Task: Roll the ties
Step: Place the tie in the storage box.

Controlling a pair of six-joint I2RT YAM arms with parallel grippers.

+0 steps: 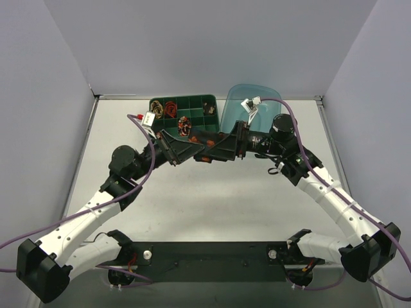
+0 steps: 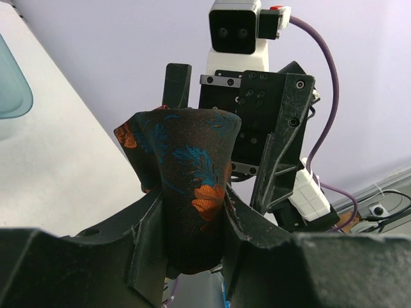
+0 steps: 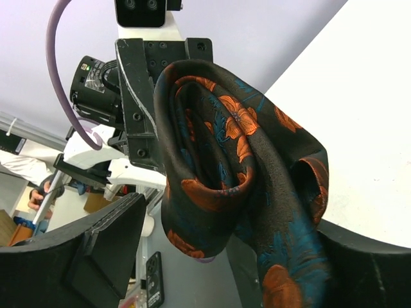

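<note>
Tie (image 2: pixel 192 173), coiled, clamped in left gripper (image 2: pixel 192 221), long axis pointing straight across into right gripper (image 3: pixel 225 250), spread wide around coil's far end, not yet clenched on it.

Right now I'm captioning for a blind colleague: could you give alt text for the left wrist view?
A rolled black fabric necktie with orange and blue flowers stands pinched in the left pincer. Behind it, the right arm, black with a white camera, faces the lens above a pale table.

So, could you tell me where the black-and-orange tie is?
In the top view the tie is pinched in the left gripper, centre frame, just short of the green tray.
</note>
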